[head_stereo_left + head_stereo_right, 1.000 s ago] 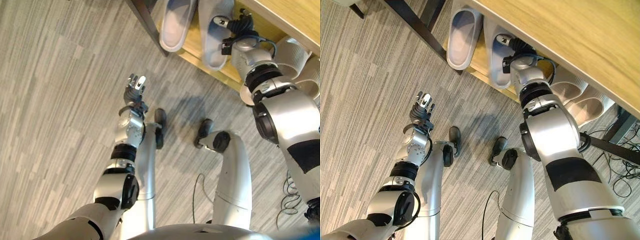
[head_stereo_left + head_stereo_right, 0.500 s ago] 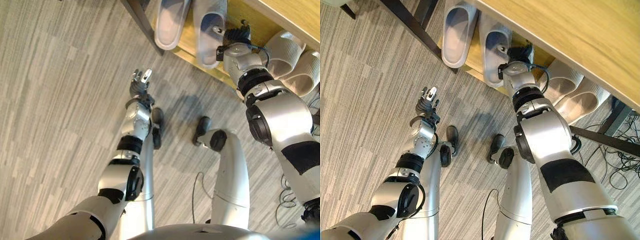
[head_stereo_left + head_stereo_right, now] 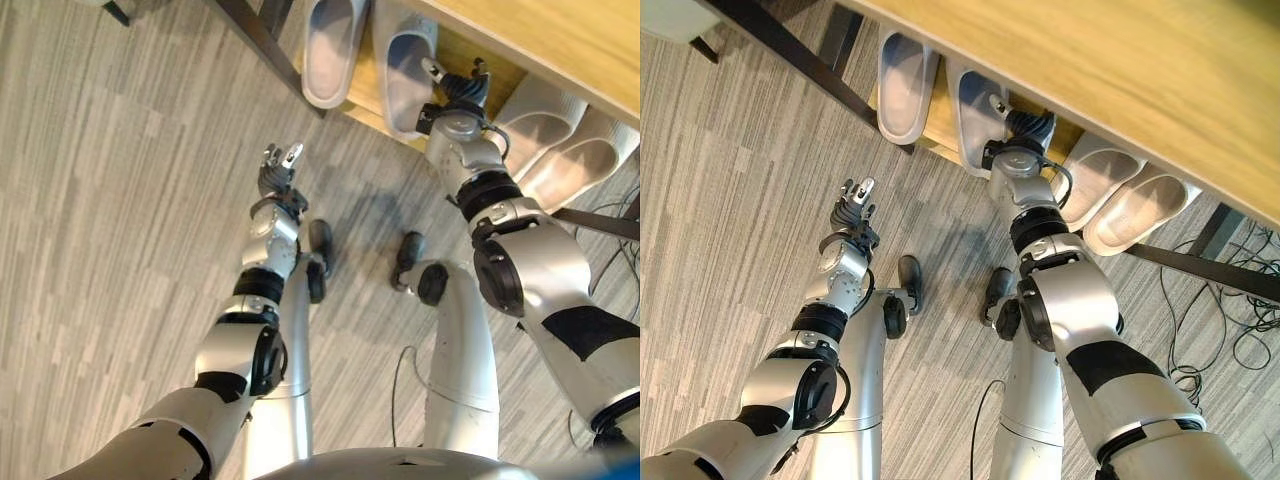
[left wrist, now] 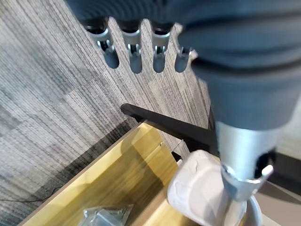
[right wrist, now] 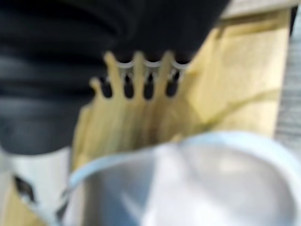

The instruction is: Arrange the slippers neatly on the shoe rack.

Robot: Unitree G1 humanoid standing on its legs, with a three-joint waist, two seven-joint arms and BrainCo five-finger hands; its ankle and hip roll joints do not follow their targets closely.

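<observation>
Grey striped floor [image 3: 120, 200] covers the left side of the head views. Above it hangs the left hand [image 3: 278, 170], out in the air and well away from the shoe rack. Its fingers [image 4: 134, 56] are bent only a little and loose, and they hold nothing. In the left wrist view they point down at the floor, with a dark rack leg [image 4: 169, 125] and a yellow wooden shelf [image 4: 127, 174] past them.

Next comes the shoe rack [image 3: 1090, 60], made of light yellow wood with dark legs. Its low shelf [image 3: 365, 90] sits just above the floor. Two pale grey slippers rest on that shelf, side by side and almost touching. The first grey slipper [image 3: 333, 45] is the one more to the left, and its end sticks out over the shelf edge. The second grey slipper [image 3: 405, 75] lies just to the right of it, and its end hangs over the edge too.

The right hand [image 3: 452, 92] is at the second grey slipper, right by its open part. In the right wrist view the slipper's pale rim sits close under the hand, and the fingers [image 5: 141, 77] reach out over the wood behind it. I cannot tell if they grip the slipper or only touch it.

Further right, two cream slippers [image 3: 1110, 190] lie together under the rack top, tilted to the side.
</observation>
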